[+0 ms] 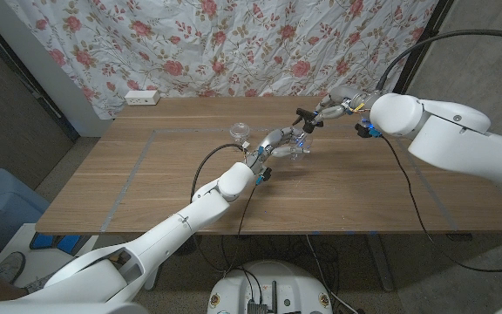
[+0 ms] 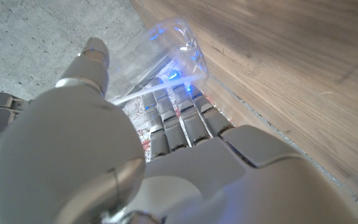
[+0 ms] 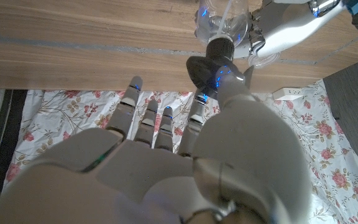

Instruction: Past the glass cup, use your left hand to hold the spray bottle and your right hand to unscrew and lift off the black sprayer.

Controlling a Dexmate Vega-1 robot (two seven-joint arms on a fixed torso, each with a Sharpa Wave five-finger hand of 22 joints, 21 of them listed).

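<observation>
Past the glass cup [image 1: 241,133], toward the far middle of the desk [image 1: 146,174], the following are recorded:

Item, spray bottle [image 1: 300,146]: clear plastic, held around its body by the left hand [image 1: 277,142]; whether it stands on the desk or is held just above it cannot be told. From the left wrist view the bottle's clear wall [image 2: 173,46] is seen beyond the curled fingers [image 2: 179,124], with the dip tube visible inside.

Item, black sprayer [image 1: 306,114]: seated at the bottle's neck, or just above it; separation cannot be judged from the head view. In the right wrist view the black sprayer [image 3: 207,65] is seen pinched at the collar by the thumb of the right hand [image 3: 166,155], the other fingers [image 3: 148,121] being spread beside it rather than wrapped.

Item, right hand [image 1: 336,106]: closed on the sprayer from the far side.

Item, power strip [image 1: 142,97]: white, at the far edge of the desk, before the floral curtain [image 1: 234,44].

Handling note, as judgement: the step appears to be the unscrewing or the start of the lift. The bottle is best kept firmly clasped and unrotated, the collar turned in short re-gripped twists, and the sprayer drawn straight up along the neck so that the dip tube is cleared without tipping the bottle
</observation>
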